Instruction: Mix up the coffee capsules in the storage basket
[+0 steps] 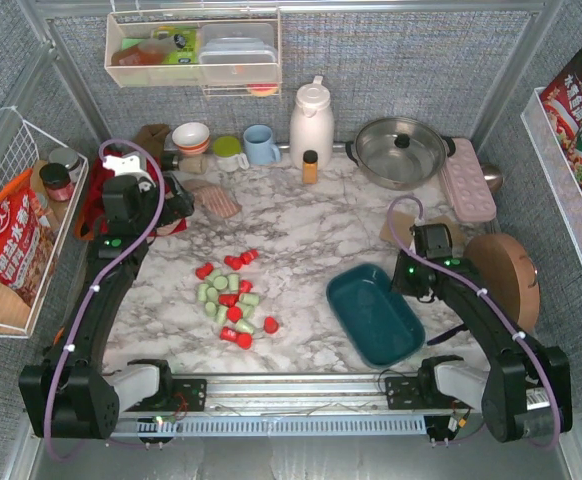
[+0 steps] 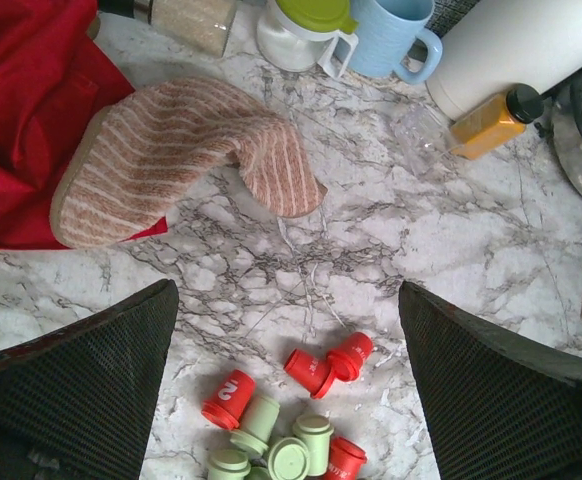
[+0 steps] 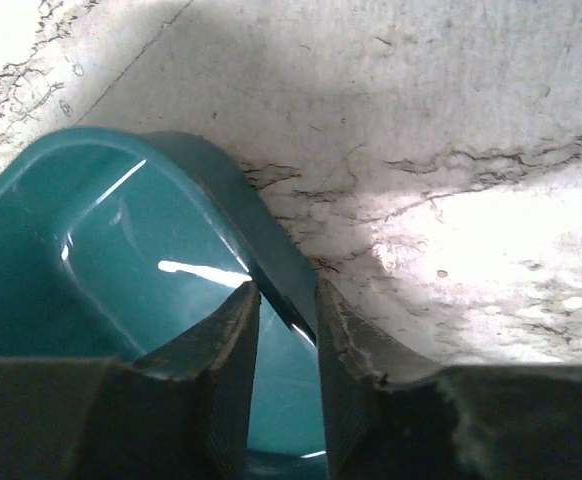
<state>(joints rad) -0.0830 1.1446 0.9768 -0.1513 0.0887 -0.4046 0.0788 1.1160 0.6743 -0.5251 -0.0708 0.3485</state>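
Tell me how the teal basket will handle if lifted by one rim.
The storage basket looks like rigid, glossy plastic, so probably stiff but slippery. It's empty, so likely light. With the right gripper straddling one wall, it may tilt when raised.

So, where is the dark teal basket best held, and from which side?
Grip the dark teal plastic basket by its thin rim wall, coming from above and straddling it. It is shallow, open-topped, and looks too wide to span.
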